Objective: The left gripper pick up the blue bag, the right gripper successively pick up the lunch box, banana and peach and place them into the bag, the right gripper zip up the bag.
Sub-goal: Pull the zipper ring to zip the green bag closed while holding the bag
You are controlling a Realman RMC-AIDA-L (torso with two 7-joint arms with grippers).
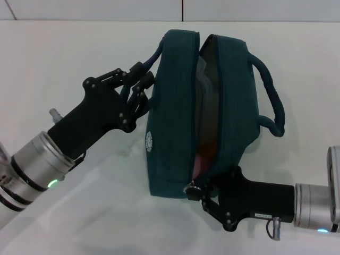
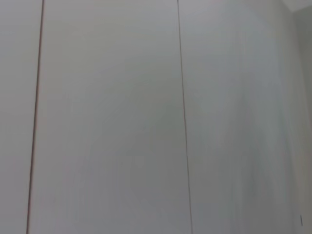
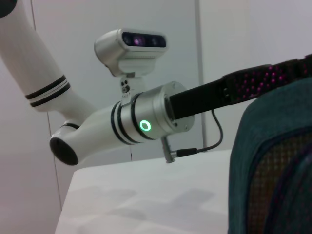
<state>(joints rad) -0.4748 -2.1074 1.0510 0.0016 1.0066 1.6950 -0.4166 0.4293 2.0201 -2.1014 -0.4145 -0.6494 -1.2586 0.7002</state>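
Now we pull the zip [image 1: 192, 189], pinched shut in our right gripper [image 1: 204, 197], toward the desk's far edge while our left gripper [image 1: 139, 90], clamped on the handle [image 1: 144, 68], steadies the bag [image 1: 175, 111].

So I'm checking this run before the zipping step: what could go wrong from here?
1. The left gripper holds the blue bag by one handle only, so a zipper pull may swing or tilt the bag.
2. The right gripper sits at the zipper's near end; its grip on the pull isn't clearly visible, so it could slip off.
3. Something pink shows in the open gap and might catch the zipper.
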